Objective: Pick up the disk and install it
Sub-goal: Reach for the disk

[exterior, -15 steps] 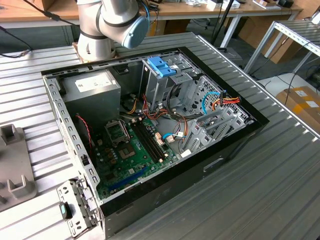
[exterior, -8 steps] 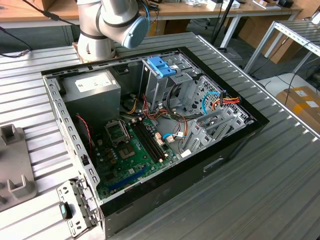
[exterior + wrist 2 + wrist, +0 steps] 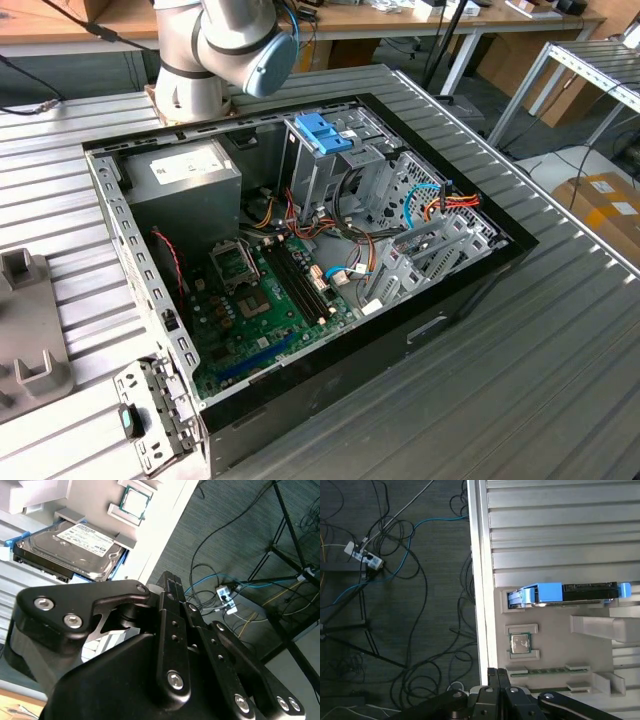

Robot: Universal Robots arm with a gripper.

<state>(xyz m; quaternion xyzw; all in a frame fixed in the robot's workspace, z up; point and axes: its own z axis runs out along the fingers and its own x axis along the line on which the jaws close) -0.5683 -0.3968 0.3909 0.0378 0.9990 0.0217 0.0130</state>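
The grey-metal, white-labelled disk (image 3: 75, 545) in blue rails lies upper left in the second wrist view, apart from the black gripper (image 3: 165, 645); the jaws are shut. Pick-up seems unstarted to me; it calls for squaring up over the drive.

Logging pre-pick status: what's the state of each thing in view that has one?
disk: on edge in a pocket of the fixture, label facing sideways, nothing holding it.
computer case: on its side, panel off, open.
blue bracket: in the drive cage, no drive.
processor chip: seated in the fixture.
memory stick: held in the fixture.
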